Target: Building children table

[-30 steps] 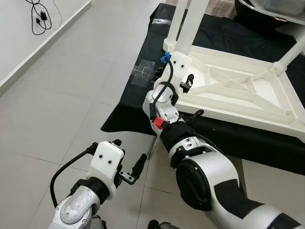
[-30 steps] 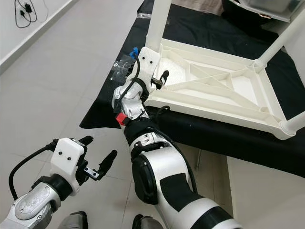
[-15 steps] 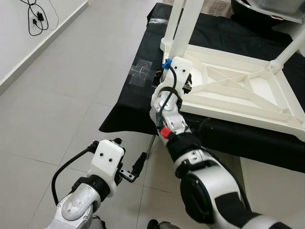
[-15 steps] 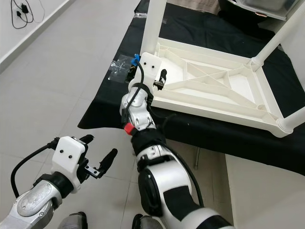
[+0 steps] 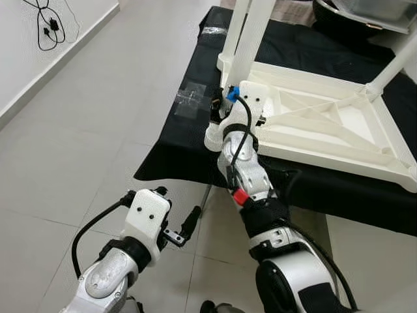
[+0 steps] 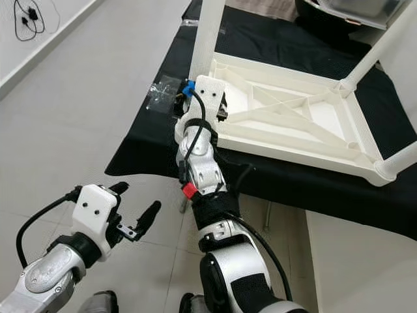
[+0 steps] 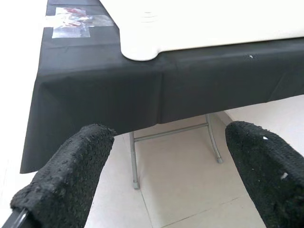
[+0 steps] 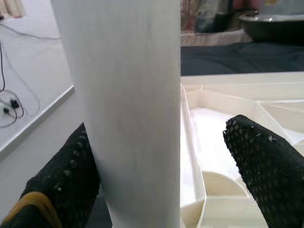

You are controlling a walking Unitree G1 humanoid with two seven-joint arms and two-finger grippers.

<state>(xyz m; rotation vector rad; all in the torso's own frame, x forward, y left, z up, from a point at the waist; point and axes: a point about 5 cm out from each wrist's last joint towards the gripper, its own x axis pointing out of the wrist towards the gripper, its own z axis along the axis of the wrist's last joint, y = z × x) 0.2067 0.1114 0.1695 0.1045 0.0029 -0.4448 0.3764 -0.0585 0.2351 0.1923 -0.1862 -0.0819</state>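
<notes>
- A white children's table [image 5: 326, 124] was seen lying upside down on a desk [image 5: 195, 140] covered in black cloth, with its ribbed underside facing up.
- Its near left corner rested close to the desk's left edge, and a white leg [image 5: 251, 32] rose upright from that corner (a second leg [image 6: 384, 42] slanted up at the far right corner).
- The right gripper [image 8: 161, 156] was reached forward over the desk edge and placed partway up the near left leg.
- In the right wrist view, the leg was seen standing between the two black fingers [image 8: 266, 171]; one finger lay against the leg's side, while the other stood apart from it over the table's underside, so the fingers were parted wide and no firm clamp on the leg was shown.
- The right wrist housing [image 5: 255, 98] was marked by a blue clip and a looped black cable.
- The left gripper [image 5: 179, 231] was held high over the tiled floor [image 5: 85, 130], in front of the desk and well apart from the table.
- Its fingers [image 7: 71, 180] were spread wide with nothing between them; the desk's metal legs and the cloth edge were framed beyond.
- Clear tape was stuck on the cloth just beside the right gripper.
- A black cable [image 5: 49, 26] lay by the wall at the far left.
</notes>
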